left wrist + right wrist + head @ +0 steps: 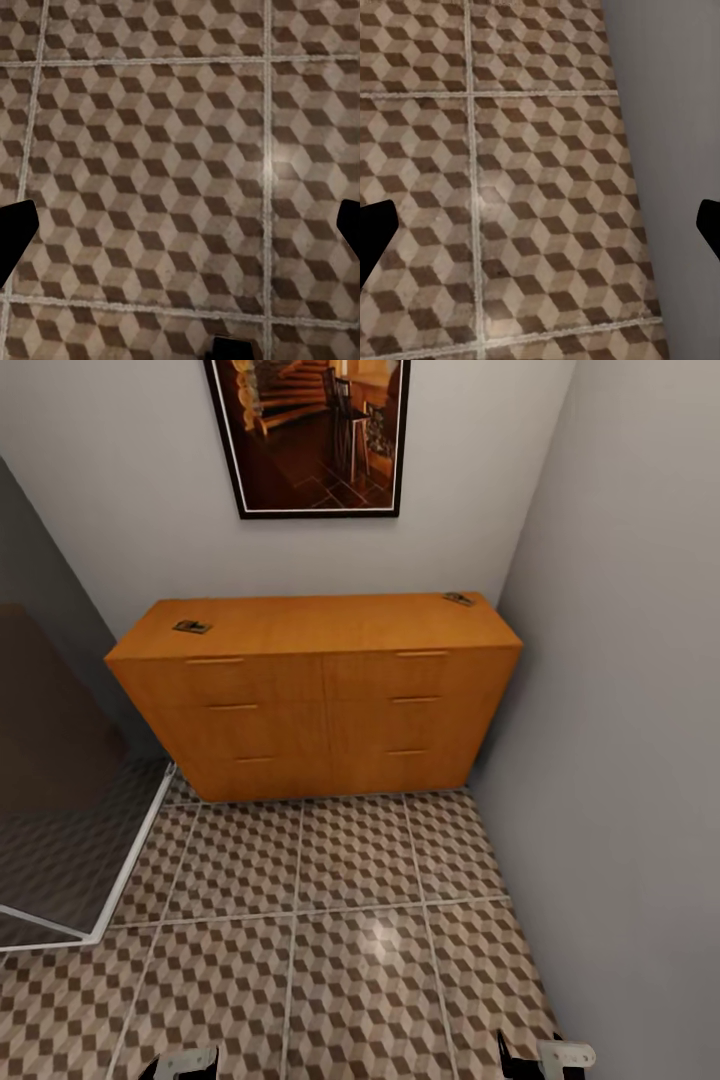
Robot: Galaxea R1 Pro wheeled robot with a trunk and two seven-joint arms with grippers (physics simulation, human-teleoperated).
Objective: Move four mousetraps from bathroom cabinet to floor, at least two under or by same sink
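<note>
On the cabinet (pixel 320 630) top | two mousetraps: one far left (pixel 192 627), one far right (pixel 459 599) | left hand (pixel 180 232) and right hand (pixel 540 225) both wide, empty, low over the bathroom floor (pixel 350 920) | step: approach | next: you roll closer, raise an arm.

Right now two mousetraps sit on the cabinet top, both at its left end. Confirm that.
Not quite. Two mousetraps do sit on the cabinet top, but at opposite ends: one at the left, one at the right rear corner. The head view shows it.
</note>
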